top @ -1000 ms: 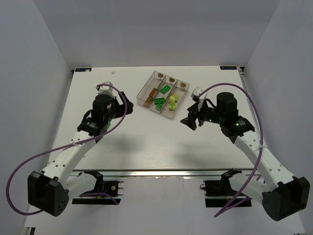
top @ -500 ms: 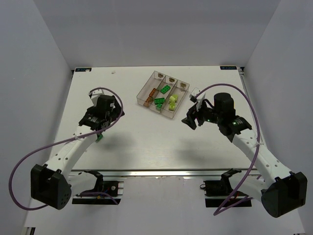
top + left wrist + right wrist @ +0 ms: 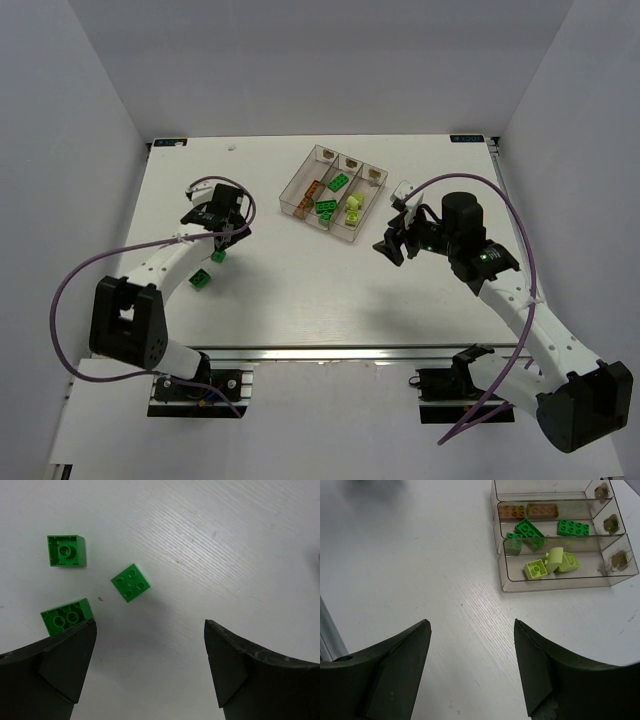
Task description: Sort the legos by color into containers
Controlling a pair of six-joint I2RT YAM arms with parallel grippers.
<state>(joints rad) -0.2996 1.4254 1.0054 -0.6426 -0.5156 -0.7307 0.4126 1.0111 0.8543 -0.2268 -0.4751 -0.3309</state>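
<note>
Now, table (image 3: pixel 300 300): white and flat, carries everything below.
Left arm (image 3: pixel 165 265): reaches over the loose bricks on the table's left side.
Right arm (image 3: pixel 510 290): hangs just right of the tray.
Tray (image 3: pixel 296 180): three narrow clear bins joined side by side, at the far middle of the table, set at an angle.
Left gripper (image 3: pixel 150 626): jaws wide apart, nothing between them, above the table near the loose bricks.
Right gripper (image 3: pixel 472 625): jaws apart and empty over bare table, with the tray ahead of it.
Sorted bricks: brown bricks (image 3: pixel 310 190) in the left bin, green bricks (image 3: pixel 338 182) in the middle bin, yellow-green bricks (image 3: pixel 352 208) in the right bin.
Square green brick (image 3: pixel 131 582): loose on the table, four studs up, turned at an angle to the jaws.
Upturned green brick (image 3: pixel 66 550): loose, hollow side up, further off to the left.
Third green brick (image 3: pixel 65 616): loose, partly hidden behind the left finger.
Handling (judgement): bricks look light, stiff and smooth, not fragile. They may skate on the table if nudged.
Hold (judgement): pinch across two opposite flat side walls, not the studs. The wrist likely needs turning to square up with the square green brick first.
Left to do (judgement): the three loose greens belong in the middle bin.
</note>
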